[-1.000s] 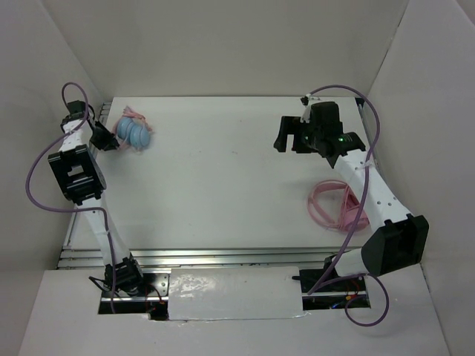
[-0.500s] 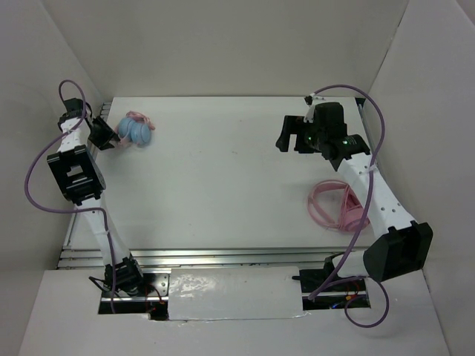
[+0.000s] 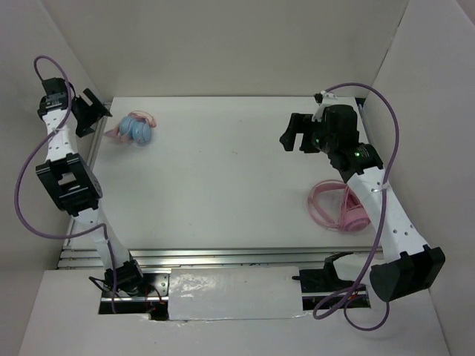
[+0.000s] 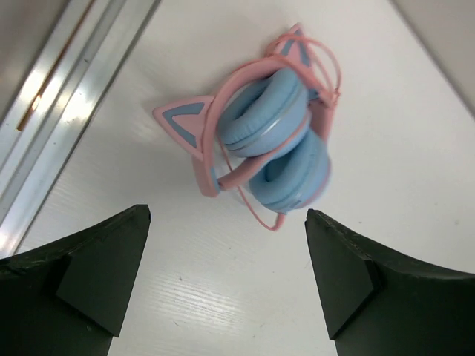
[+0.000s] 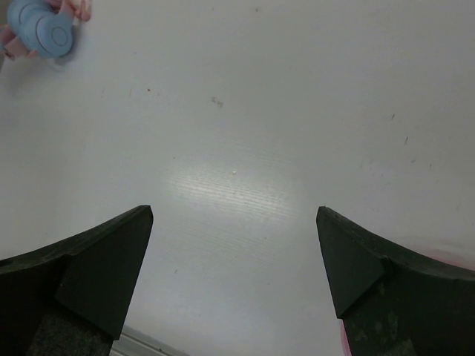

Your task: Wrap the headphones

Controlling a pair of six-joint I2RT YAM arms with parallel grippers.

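Observation:
The headphones (image 3: 134, 128) lie folded on the white table at the far left corner: light blue earcups, pink headband with cat ears, thin pink cable looped round them. The left wrist view shows the headphones (image 4: 271, 137) from above, lying free on the table beyond the fingertips. My left gripper (image 3: 95, 113) hangs raised just left of them, open and empty; it appears in its own view as my left gripper (image 4: 226, 222). My right gripper (image 3: 291, 133) is open over the far right of the table, its own view showing my right gripper (image 5: 234, 215) above bare table and the headphones (image 5: 41, 28) far off.
An all-pink pair of headphones with a coiled cable (image 3: 339, 206) lies at the right, beside the right arm. A metal rail (image 4: 63, 96) runs along the table's left edge. White walls enclose the table on three sides.
My left gripper has opened, let go of the headphones and drawn back up and to the left. The headphones stay on the table. The right arm shifted slightly right.

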